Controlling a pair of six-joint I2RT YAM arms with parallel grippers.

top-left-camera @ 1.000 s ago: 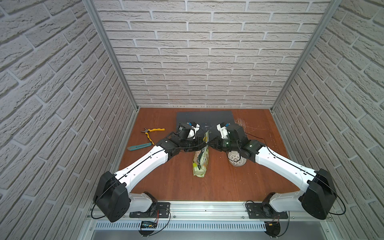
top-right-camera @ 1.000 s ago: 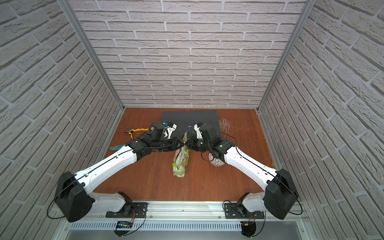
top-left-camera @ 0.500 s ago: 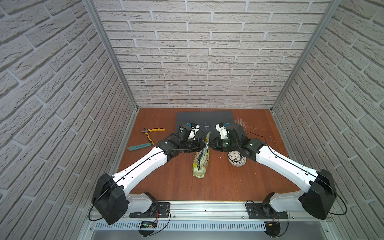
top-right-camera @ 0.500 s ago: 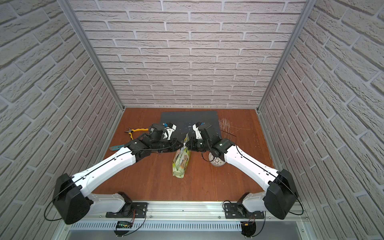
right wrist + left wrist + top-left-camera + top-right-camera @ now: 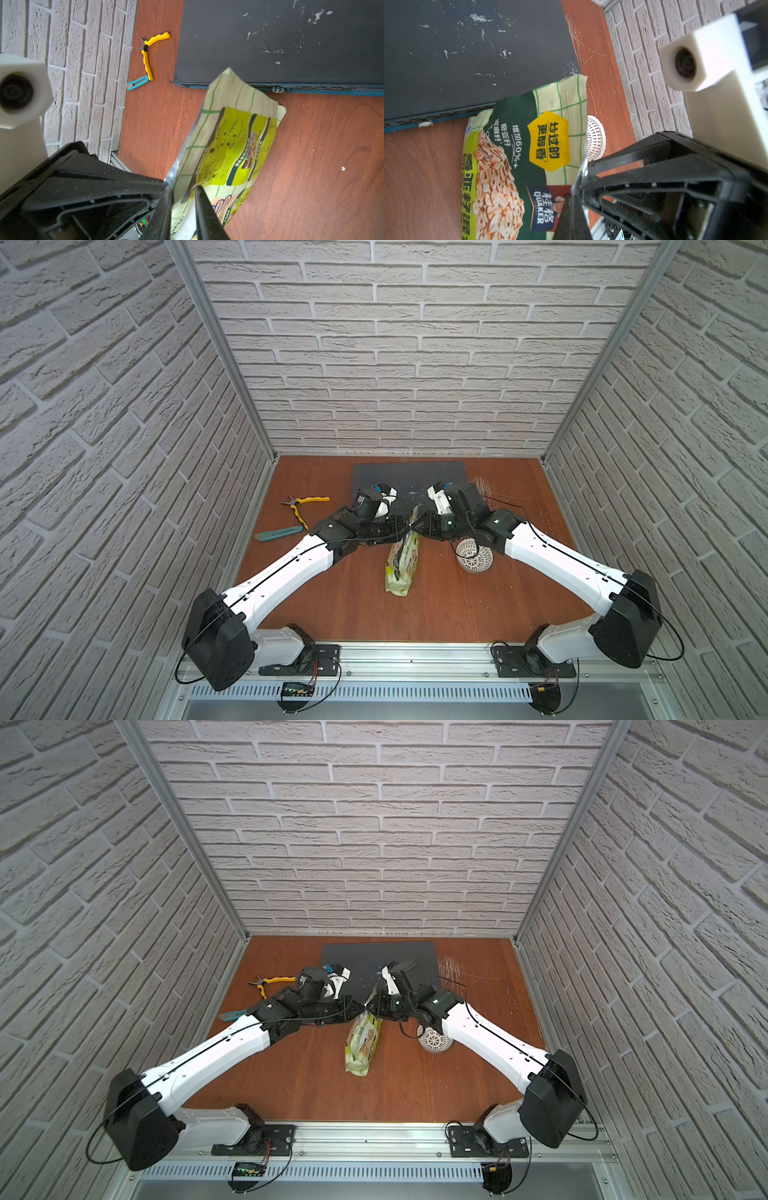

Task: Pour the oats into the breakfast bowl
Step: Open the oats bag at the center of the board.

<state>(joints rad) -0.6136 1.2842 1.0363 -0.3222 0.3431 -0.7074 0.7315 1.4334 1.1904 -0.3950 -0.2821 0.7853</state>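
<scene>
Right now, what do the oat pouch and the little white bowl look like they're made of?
The oat pouch: likely flexible plastic film, glossy printed outside, with a silvery foil-like lining showing at its pinched edge. The bowl: white, smooth, with openwork lattice sides; glazed ceramic or hard plastic, the pictures cannot settle which.

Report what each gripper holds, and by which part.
Left gripper pinches the green-and-white checked oat pouch by its top edge. Right gripper: fingers apart astride that edge, gripping nothing.
</scene>
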